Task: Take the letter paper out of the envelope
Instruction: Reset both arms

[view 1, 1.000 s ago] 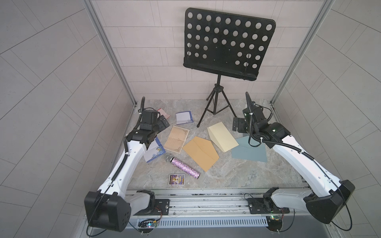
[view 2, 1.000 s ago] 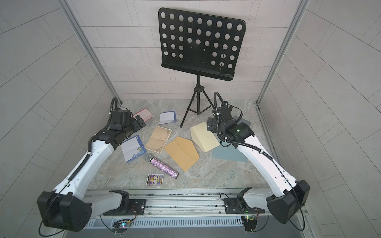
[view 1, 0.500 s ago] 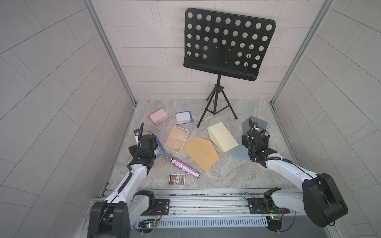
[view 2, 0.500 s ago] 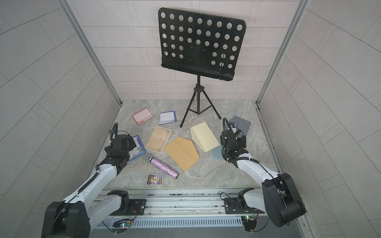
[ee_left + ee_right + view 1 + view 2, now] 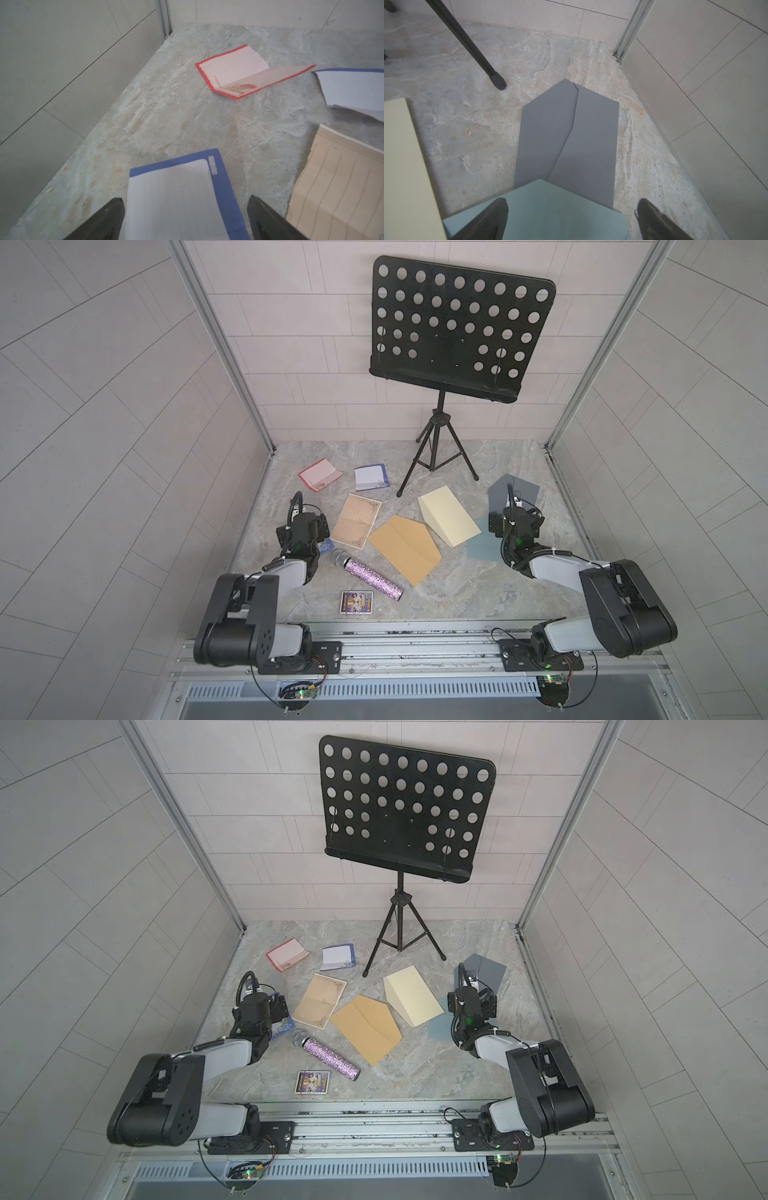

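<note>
Update: I see the left gripper and right gripper have just pulled back across the marble-look table toward the front. Both are wide open w/ nothing in them. Imo that means the pull-out is done. The red-edged, half-folded letter paper sits far-left, well apart from the flat grey paper envelope far-right. Paper's long axis runs crosswise-ish, right end further back. Envelope's flap tip points rearward.

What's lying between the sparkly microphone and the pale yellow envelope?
The brown envelope lies between the microphone and the pale yellow envelope. Both top views show it.
</note>
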Robot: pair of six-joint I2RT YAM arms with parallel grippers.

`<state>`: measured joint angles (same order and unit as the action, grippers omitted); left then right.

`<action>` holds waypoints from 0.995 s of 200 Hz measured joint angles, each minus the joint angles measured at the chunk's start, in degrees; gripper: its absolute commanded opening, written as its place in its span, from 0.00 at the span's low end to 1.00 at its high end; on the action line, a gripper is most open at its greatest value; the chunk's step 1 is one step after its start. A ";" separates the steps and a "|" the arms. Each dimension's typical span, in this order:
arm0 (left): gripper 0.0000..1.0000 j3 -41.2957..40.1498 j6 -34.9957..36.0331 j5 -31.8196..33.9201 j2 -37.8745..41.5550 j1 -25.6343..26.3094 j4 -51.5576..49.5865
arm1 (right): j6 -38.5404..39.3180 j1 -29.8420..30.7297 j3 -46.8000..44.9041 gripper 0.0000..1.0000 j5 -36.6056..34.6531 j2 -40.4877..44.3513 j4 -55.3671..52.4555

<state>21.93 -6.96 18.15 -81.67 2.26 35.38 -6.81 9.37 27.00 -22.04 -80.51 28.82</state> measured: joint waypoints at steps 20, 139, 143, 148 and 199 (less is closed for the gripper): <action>1.00 -1.95 1.01 -1.29 -6.51 0.00 10.84 | 1.55 -1.81 -1.77 1.00 2.62 0.39 4.61; 1.00 1.42 1.81 -3.61 -6.71 -0.26 8.92 | 2.89 -7.74 -4.39 1.00 12.68 -8.50 18.47; 1.00 1.42 1.88 -3.61 -6.71 -0.26 8.81 | 2.84 -7.80 -4.31 1.00 12.74 -8.50 18.49; 1.00 1.42 1.90 -3.63 -6.71 -0.26 8.68 | 2.73 -7.82 -4.24 1.00 12.79 -8.50 18.49; 1.00 1.42 2.43 -3.61 -6.71 -0.07 7.67 | 2.43 -7.82 -4.22 1.00 13.00 -8.50 18.27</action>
<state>23.35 -4.54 14.55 -88.38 2.20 43.05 -4.38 1.54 22.79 -9.04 -89.01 47.09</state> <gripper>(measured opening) 0.998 0.996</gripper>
